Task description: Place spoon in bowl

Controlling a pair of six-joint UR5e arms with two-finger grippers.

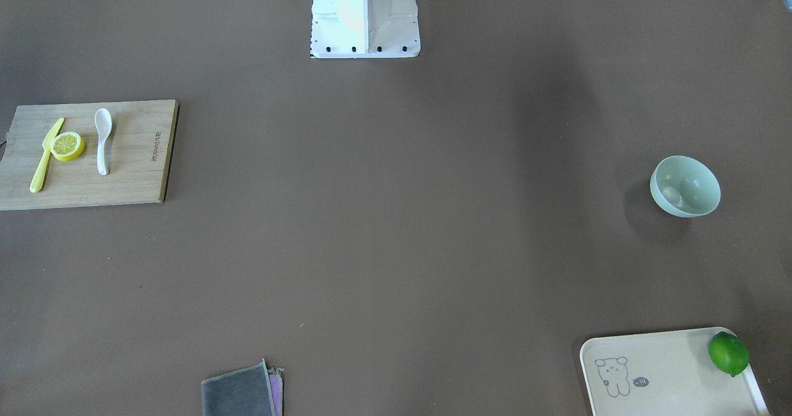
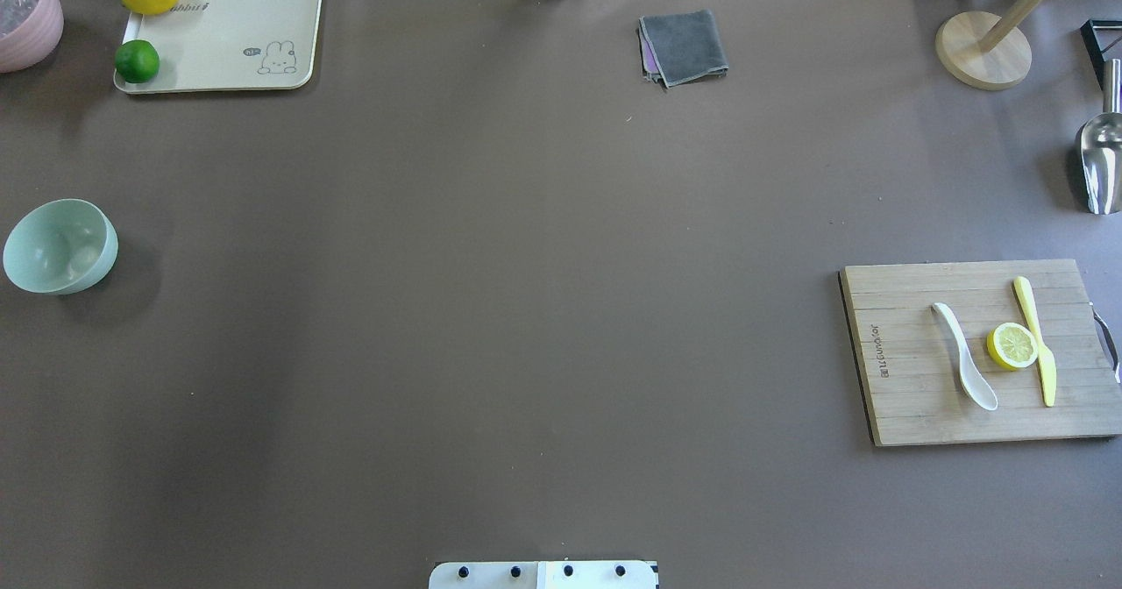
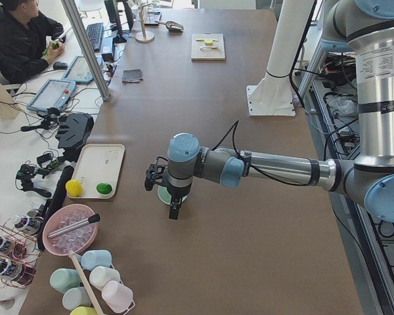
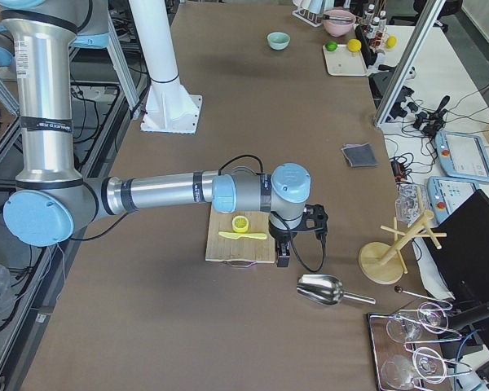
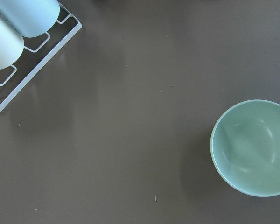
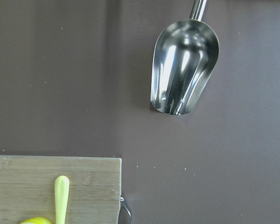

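Observation:
The white spoon point(image 1: 103, 140) lies on the wooden cutting board point(image 1: 136, 174), scoop toward the robot; it also shows in the overhead view point(image 2: 964, 357). The empty mint-green bowl point(image 1: 685, 186) stands far off on the robot's left side point(image 2: 60, 246) and fills the right edge of the left wrist view point(image 5: 254, 147). My left gripper point(image 3: 154, 178) hangs above the bowl, seen only from the side; I cannot tell if it is open. My right gripper point(image 4: 279, 245) hangs over the board's outer end, also seen only from the side.
A yellow knife point(image 2: 1036, 339) and a lemon slice point(image 2: 1012, 346) lie beside the spoon. A metal scoop point(image 6: 184, 70) lies beyond the board. A cream tray point(image 2: 219, 37) with a lime point(image 2: 137, 61) and lemon, a grey cloth point(image 2: 684, 46) and a wooden stand point(image 2: 982, 50) sit at the far edge.

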